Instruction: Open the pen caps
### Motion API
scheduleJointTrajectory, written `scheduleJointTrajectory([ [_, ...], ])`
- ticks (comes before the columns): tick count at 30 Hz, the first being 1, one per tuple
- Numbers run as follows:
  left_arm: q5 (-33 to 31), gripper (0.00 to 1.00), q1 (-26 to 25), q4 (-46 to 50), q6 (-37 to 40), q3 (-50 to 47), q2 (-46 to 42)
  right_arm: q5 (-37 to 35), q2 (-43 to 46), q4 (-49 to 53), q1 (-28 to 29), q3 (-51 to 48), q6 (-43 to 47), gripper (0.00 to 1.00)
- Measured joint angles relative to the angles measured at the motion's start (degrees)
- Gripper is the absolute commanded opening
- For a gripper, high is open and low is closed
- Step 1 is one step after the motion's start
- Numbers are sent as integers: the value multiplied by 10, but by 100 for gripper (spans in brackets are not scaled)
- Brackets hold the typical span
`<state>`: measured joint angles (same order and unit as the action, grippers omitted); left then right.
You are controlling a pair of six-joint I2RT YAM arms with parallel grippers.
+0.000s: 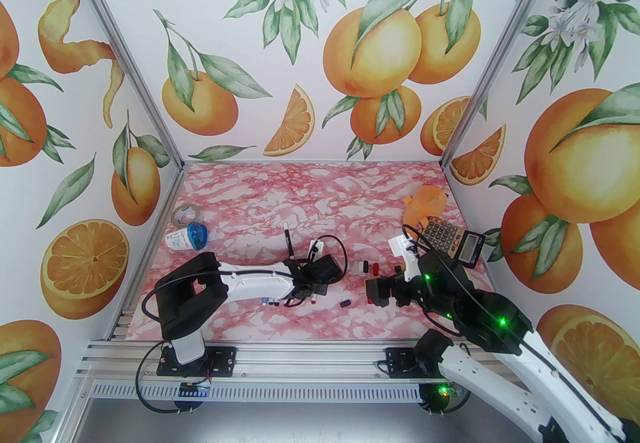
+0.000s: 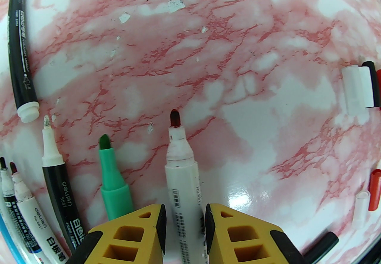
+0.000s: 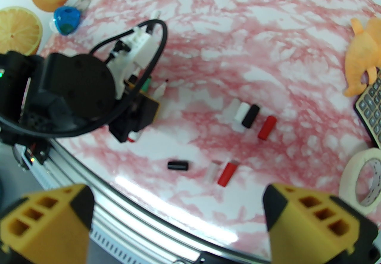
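The pink marbled table is carrying everything. The right gripper is hanging over its near edge, jaws spread wide with nothing between them. The left gripper is straddling a white pen (red tip bared), jaws standing slightly apart, a thin gap showing on each side. Other pens, uncapped too, are lying just left of it. The pen caps are lying loose between the two grippers

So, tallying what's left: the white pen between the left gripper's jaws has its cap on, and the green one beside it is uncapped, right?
No: the white pen between the jaws of the left gripper is uncapped too, its red tip bare in the left wrist view.
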<state>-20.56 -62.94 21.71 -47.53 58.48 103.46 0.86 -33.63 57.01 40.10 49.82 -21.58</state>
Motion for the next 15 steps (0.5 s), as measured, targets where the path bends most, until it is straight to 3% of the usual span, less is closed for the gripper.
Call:
scheduleJointTrajectory([
  [10,-6,32,3,21,30,5,-24,-5,0,0,4,0,-1,100],
  [15,27,36,39,22,58,28,-66,-9,0,0,6,0,-5,100],
])
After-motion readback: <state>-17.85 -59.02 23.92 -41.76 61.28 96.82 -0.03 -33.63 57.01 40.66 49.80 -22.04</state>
